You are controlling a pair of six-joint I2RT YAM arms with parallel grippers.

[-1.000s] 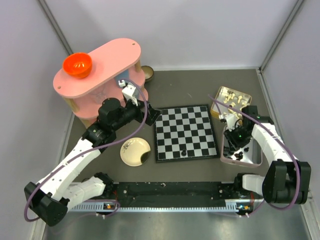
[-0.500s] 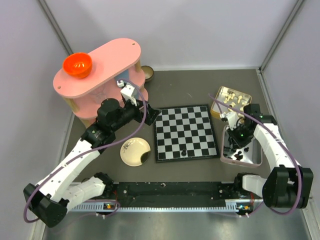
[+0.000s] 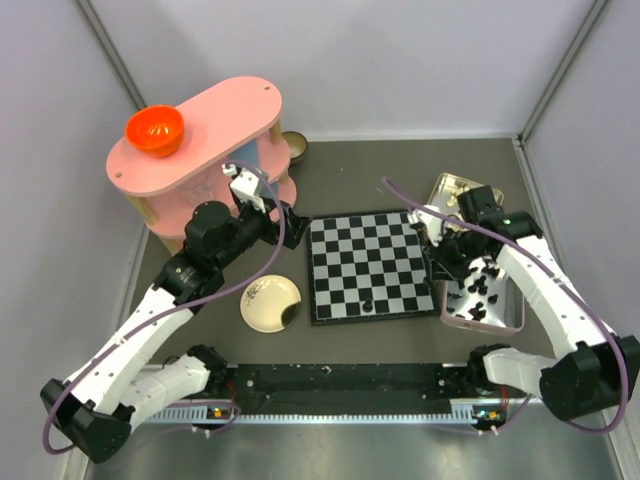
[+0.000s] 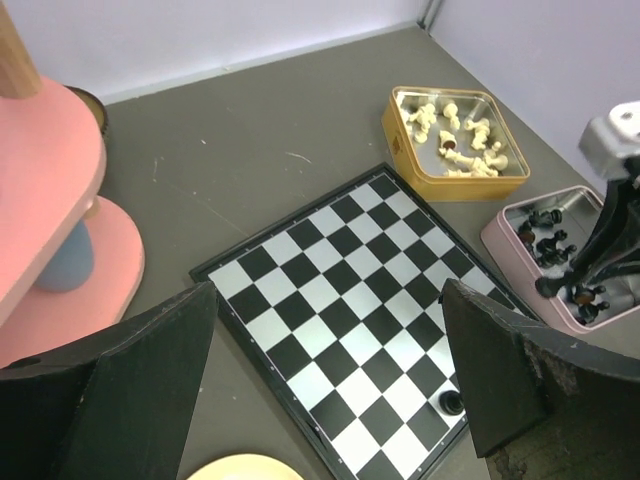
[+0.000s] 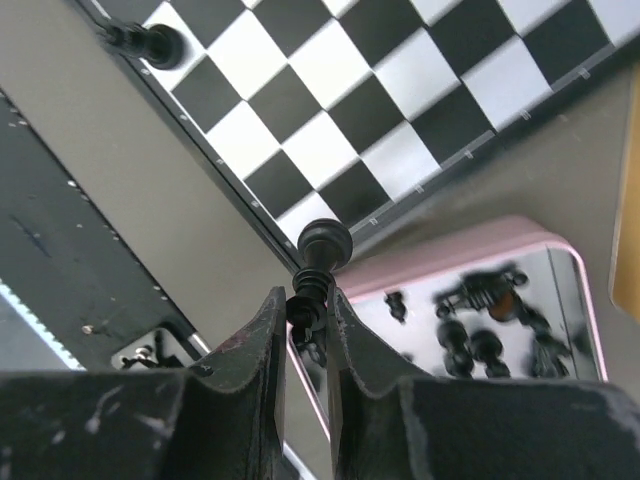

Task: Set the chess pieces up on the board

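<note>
Right gripper (image 5: 306,300): jaws nipped shut on a black chess piece (image 5: 322,245) and raised out of the pink tray (image 5: 460,250) where it sat a second ago.
Board (image 3: 370,265): its near edge lies just below that gripper.
Left gripper (image 3: 290,224): spread wide, empty; the board is ahead of it.

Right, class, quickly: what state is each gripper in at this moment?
Left gripper: open, nothing between its fingers.
Right gripper: closed on a black chess piece.

Nothing legible (tiny marks along the board (image 5: 400,90) border are too small to read).
</note>
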